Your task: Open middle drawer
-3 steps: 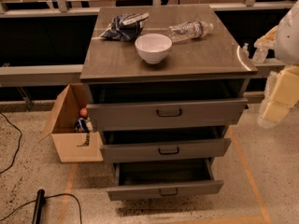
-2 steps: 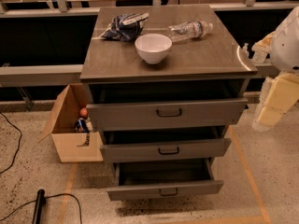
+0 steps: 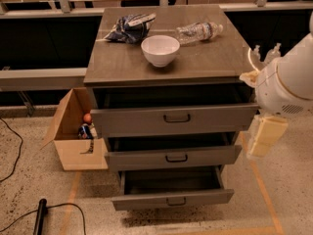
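The grey cabinet has three drawers. The middle drawer [image 3: 173,156] has a medium-height front and a small dark handle [image 3: 176,157]. It stands pulled out a little, with a dark gap above its front. My gripper [image 3: 266,53] is at the cabinet's right edge, level with the top surface, well above and to the right of the middle drawer's handle. Its two pale fingertips [image 3: 256,50] stand apart and hold nothing. The white arm [image 3: 288,82] hangs beside the cabinet's right side.
On the cabinet top [image 3: 122,67] lie a white bowl [image 3: 160,49], a plastic bottle [image 3: 198,32] and a crumpled bag [image 3: 128,27]. The top drawer [image 3: 173,119] is slightly out and the bottom drawer [image 3: 171,195] is further out. A cardboard box [image 3: 73,131] sits on the floor at left, with a cable [image 3: 49,212] nearby.
My arm has shifted slightly down and left beside the cabinet. The drawers and the items on top have not moved.
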You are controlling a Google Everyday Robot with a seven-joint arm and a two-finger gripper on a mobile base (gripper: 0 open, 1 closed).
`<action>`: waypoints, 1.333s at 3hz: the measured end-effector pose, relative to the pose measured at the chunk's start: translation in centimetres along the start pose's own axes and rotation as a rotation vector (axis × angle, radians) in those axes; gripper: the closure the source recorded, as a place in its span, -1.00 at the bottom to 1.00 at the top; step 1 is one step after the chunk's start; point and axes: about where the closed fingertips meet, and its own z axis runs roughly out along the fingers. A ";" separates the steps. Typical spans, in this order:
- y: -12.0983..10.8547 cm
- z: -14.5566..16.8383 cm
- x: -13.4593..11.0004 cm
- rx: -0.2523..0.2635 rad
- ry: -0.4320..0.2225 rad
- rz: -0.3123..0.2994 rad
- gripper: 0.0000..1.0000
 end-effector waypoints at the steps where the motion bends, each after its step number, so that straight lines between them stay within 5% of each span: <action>1: 0.9 4.9 1.2 -0.020 -0.037 -0.045 -1.00; 2: 2.0 9.1 1.4 -0.079 -0.083 -0.078 -1.00; 4: 2.6 10.3 1.4 -0.100 -0.121 -0.091 -1.00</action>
